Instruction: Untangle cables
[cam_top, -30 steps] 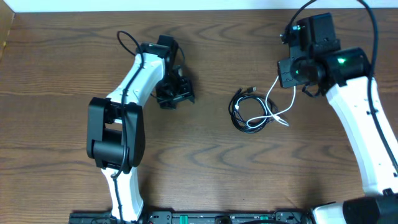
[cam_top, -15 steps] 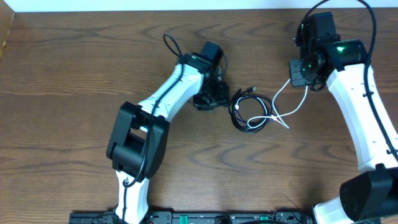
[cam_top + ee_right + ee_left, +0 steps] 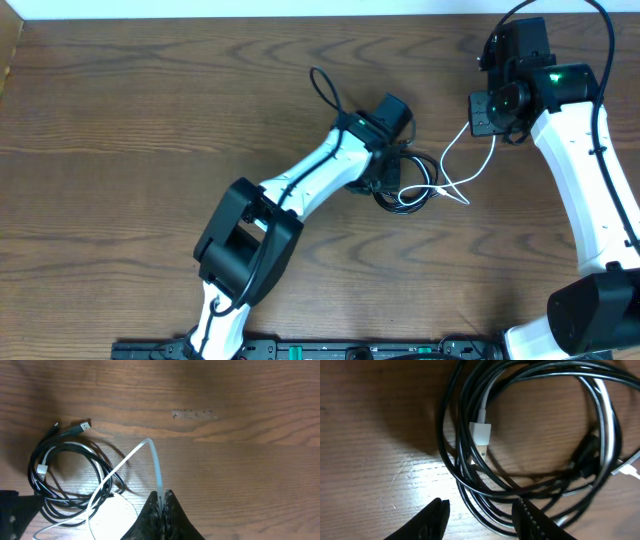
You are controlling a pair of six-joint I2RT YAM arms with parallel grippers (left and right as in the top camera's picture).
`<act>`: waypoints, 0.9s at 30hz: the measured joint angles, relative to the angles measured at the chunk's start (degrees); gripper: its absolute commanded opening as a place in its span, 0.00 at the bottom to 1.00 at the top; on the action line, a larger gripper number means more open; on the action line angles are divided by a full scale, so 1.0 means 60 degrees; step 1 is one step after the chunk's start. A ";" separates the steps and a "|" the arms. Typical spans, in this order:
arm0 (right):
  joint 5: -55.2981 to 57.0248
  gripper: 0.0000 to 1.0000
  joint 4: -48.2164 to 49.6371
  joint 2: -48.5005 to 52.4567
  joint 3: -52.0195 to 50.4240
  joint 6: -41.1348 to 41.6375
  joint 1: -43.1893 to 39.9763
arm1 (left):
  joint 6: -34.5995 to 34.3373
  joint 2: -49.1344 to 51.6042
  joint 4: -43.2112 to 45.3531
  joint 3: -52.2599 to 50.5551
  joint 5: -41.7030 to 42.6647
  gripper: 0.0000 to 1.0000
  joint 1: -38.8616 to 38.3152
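Observation:
The black cable lies coiled at mid-table, with the white cable threaded through it. In the left wrist view the black loops fill the frame, and a white plug rests inside them. My left gripper is open and low over the coil's edge, with several black strands lying between its fingers. My right gripper is shut on the white cable, which it lifts off the coil. From above, the right gripper sits to the upper right of the coil.
A black plug end sticks out at the coil's top. The left arm stretches diagonally across the table's middle. The right arm runs down the right side.
The left arm has swung right across the table to the coil, and its jaws have narrowed. The right gripper has shifted slightly right with the white cable.

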 measured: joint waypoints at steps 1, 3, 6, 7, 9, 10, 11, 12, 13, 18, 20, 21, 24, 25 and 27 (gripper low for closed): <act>0.0000 0.01 0.0004 0.0000 0.0000 0.0000 0.0000 | -0.0069 0.0000 0.0007 -0.0025 -0.0178 0.46 -0.0084; -0.0004 0.01 0.0000 0.0000 0.0000 0.0000 0.0004 | -0.0215 0.0000 0.0004 -0.0098 -0.0550 0.46 -0.0233; -0.0007 0.01 0.0000 0.0000 0.0000 0.0000 0.0000 | -0.0423 0.0000 0.0036 -0.0197 -0.1002 0.45 -0.0401; -0.0011 0.01 0.0000 0.0000 0.0000 0.0000 0.0000 | -0.0492 0.0000 0.0095 -0.0233 -0.1093 0.45 -0.0430; -0.0022 0.01 0.0004 0.0000 0.0000 0.0000 0.0000 | -0.0565 0.0000 0.0226 -0.0306 -0.1235 0.45 -0.0441; -0.0025 0.01 0.0000 0.0000 0.0000 0.0000 0.0000 | -0.0586 0.0000 0.0335 -0.0364 -0.1290 0.45 -0.0437; -0.0022 0.01 0.0000 0.0000 0.0000 0.0000 0.0000 | -0.0608 0.0000 0.0455 -0.0419 -0.1333 0.45 -0.0437; -0.0025 0.01 0.0000 0.0000 0.0000 0.0000 0.0000 | -0.0652 0.0000 0.0612 -0.0503 -0.1355 0.45 -0.0437; -0.0025 0.01 0.0004 0.0000 0.0000 0.0000 0.0000 | -0.0699 0.0000 0.0696 -0.0565 -0.1377 0.45 -0.0433; -0.0029 0.01 0.0000 0.0000 0.0000 0.0000 -0.0007 | -0.0809 0.0000 0.0962 -0.0699 -0.1392 0.45 -0.0437; -0.0058 0.01 0.0000 0.0000 0.0000 0.0000 -0.0011 | -0.0809 0.0000 0.0984 -0.0699 -0.1399 0.44 -0.0437; -0.0102 0.01 0.0000 0.0000 0.0000 0.0000 -0.0015 | -0.0816 0.0000 0.1013 -0.0699 -0.1417 0.42 -0.0437; -0.0244 0.01 -0.0007 0.0000 0.0000 0.0000 -0.0015 | -0.0838 0.0026 0.1071 -0.0699 -0.1424 0.39 -0.0437; -0.0266 0.01 -0.0007 0.0000 0.0000 0.0000 -0.0015 | -0.0834 0.0062 0.1082 -0.0699 -0.1424 0.37 -0.0437; -0.0299 0.01 -0.0011 0.0000 0.0000 0.0000 -0.0015 | -0.0838 0.0179 0.1093 -0.0699 -0.1424 0.30 -0.0437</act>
